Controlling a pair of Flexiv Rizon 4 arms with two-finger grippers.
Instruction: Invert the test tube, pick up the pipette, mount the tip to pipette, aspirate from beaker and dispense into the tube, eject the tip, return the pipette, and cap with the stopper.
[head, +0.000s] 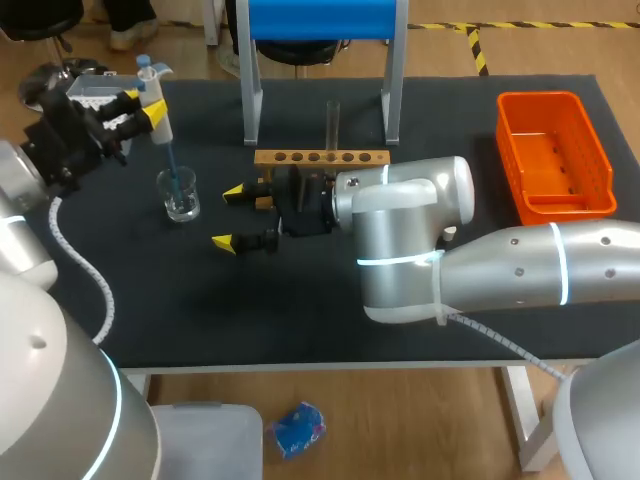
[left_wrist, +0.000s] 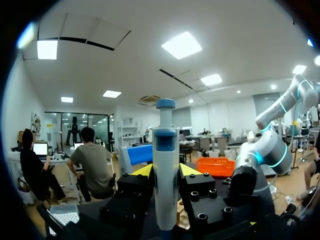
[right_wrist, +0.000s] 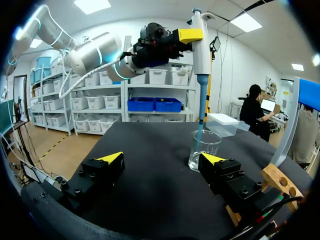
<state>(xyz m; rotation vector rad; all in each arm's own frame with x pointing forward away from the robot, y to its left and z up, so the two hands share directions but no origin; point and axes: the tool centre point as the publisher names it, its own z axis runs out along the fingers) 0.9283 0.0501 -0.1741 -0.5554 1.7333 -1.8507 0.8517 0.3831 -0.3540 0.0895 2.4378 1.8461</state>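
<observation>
Pipette (head: 161, 128) stands upright, clamped between the left gripper's (head: 143, 108) fingers, its tip (head: 172, 165) dipped in the beaker (head: 181, 196). Right gripper (head: 228, 215) gapes wide just beside the beaker.

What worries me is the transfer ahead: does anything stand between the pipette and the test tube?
Partly. The right arm, jaws open, lies low by the wooden rack, close to the line from beaker to test tube. Lifted, the pipette would likely pass over it.
</observation>
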